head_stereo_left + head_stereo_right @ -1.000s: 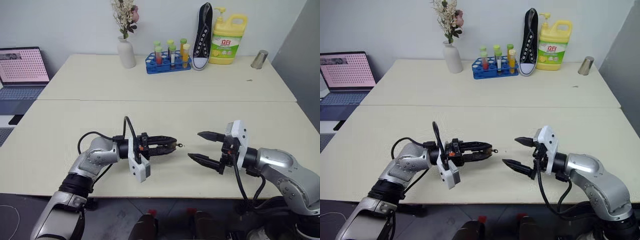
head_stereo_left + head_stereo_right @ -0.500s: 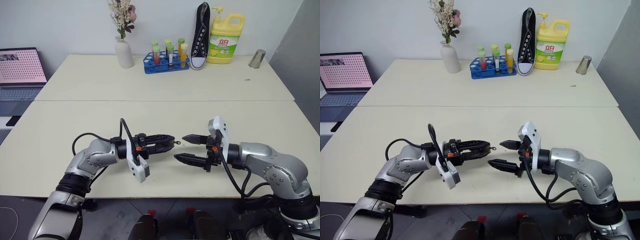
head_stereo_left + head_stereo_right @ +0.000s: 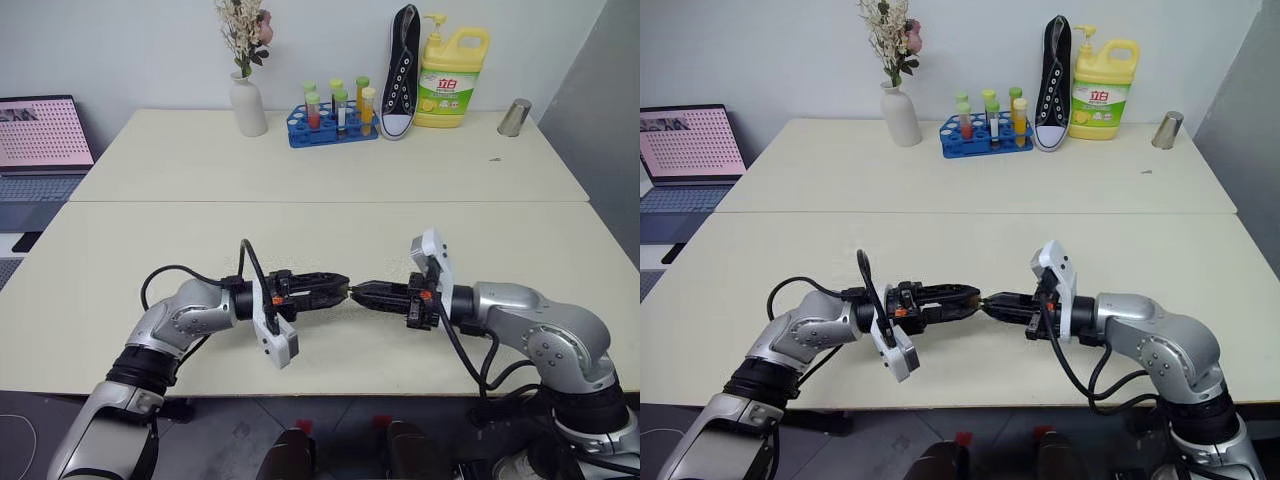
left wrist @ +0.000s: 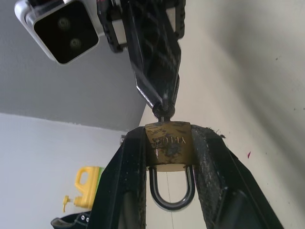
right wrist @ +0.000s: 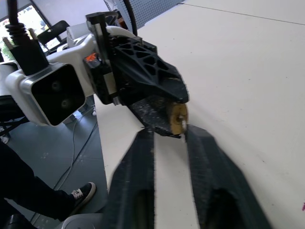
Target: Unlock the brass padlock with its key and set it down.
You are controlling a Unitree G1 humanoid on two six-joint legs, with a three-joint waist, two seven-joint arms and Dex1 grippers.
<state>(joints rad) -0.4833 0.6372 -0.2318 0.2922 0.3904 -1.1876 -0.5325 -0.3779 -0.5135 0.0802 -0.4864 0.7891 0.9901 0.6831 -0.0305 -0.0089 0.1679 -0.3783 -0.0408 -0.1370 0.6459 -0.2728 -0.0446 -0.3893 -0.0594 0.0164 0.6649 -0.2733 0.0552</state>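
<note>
Midair above the front table [image 3: 120, 250], the left gripper [image 3: 345, 289] and the right gripper [image 3: 356, 293] met tip to tip in the left eye view, both roughly level and pointing at each other. Along the far table stood a vase [image 3: 247, 105], a rack of tubes [image 3: 336, 122], a shoe [image 3: 402, 70] and a soap bottle [image 3: 452, 78].

Seen from the right eye, the same meeting looked no different, with the padlock too small to pick out between the black tips.

From the left wrist, the brass padlock [image 4: 168, 145] sat clamped by its flat sides between the left fingers [image 4: 131, 176], its shackle [image 4: 171, 193] looping back toward the wrist and still seated. The right gripper's tips were still closing on the key [image 4: 163, 112], whose dark head showed just above the lock's keyhole end.

From the right wrist, the lock's brass end [image 5: 179, 119] glinted at the left fingertips, just ahead of the right fingers [image 5: 143, 157]; a person's shoe [image 5: 82, 192] showed below the table edge.

The lock looked hard, smooth and very light, so it could probably twist or slip under turning force; gripping the body's flat faces seemed wisest, and the thin key by its head.
</note>
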